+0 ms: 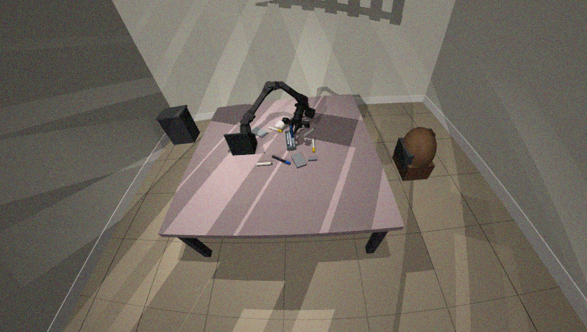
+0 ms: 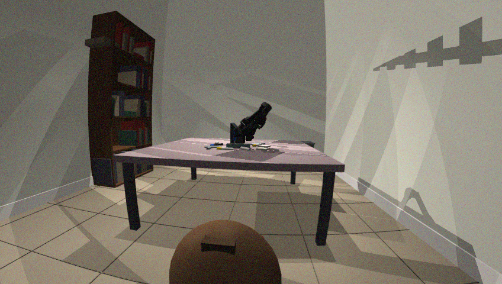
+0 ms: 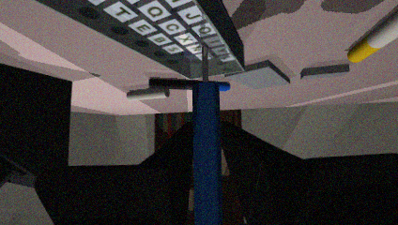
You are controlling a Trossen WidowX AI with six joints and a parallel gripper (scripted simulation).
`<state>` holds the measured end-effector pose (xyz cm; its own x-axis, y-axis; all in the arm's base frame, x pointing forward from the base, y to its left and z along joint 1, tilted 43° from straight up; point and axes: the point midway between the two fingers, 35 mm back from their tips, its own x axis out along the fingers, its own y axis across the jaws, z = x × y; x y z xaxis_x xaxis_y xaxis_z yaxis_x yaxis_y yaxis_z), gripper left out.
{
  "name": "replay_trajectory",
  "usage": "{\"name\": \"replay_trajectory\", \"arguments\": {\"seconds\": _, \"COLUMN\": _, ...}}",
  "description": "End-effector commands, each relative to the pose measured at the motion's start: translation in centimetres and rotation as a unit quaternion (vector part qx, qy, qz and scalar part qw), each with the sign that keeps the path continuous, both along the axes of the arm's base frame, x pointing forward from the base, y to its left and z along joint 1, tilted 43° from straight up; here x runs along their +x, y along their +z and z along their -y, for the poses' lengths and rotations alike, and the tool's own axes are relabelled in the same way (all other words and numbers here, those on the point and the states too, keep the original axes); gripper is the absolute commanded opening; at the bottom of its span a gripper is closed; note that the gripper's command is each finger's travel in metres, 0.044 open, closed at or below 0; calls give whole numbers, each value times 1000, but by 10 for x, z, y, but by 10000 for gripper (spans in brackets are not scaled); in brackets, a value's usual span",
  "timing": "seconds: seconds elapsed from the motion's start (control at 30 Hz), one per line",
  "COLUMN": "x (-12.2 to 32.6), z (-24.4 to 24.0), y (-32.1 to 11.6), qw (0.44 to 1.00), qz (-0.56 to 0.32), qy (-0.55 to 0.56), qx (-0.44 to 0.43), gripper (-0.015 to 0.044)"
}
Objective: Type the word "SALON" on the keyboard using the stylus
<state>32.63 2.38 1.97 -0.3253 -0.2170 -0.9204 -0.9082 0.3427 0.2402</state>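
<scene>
My gripper (image 1: 295, 126) (image 3: 206, 127) is shut on the blue stylus (image 1: 291, 131) (image 3: 206, 117), which points away from the fingers with its thin grey tip outward. The keyboard (image 1: 291, 148) (image 2: 237, 145) (image 3: 185, 67) lies below the gripper, with white letter keys. In the wrist view the rows with T, E, B, S and Q, C, X, N show. The stylus tip appears over the keys beside the N, near the keyboard's end. Whether it touches a key cannot be told. Some keys lie outside the wrist view or are too blurred to read.
Beyond the keyboard's end lie a black marker (image 1: 278, 158) (image 3: 174, 84), a white cylinder (image 1: 264, 164) (image 3: 147, 95), a grey slab (image 1: 298, 160) (image 3: 260, 77) and a small grey block (image 1: 312, 158) (image 3: 325, 71). A yellow-ended white marker (image 1: 313, 144) (image 3: 375, 40) lies beside it. A dark box (image 1: 241, 144) stands by the arm's base.
</scene>
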Motion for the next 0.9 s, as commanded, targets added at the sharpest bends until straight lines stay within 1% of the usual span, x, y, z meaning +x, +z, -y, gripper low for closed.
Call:
{"name": "replay_trajectory", "arguments": {"seconds": 0.0, "x": 1, "z": -1, "y": 1, "qw": 1000, "qz": 2, "qy": -3, "qx": 1, "gripper": 81}}
{"name": "replay_trajectory", "arguments": {"seconds": 0.87, "x": 2, "z": -10, "y": -8, "qw": 1000, "qz": 2, "qy": -3, "qx": 1, "gripper": 81}}
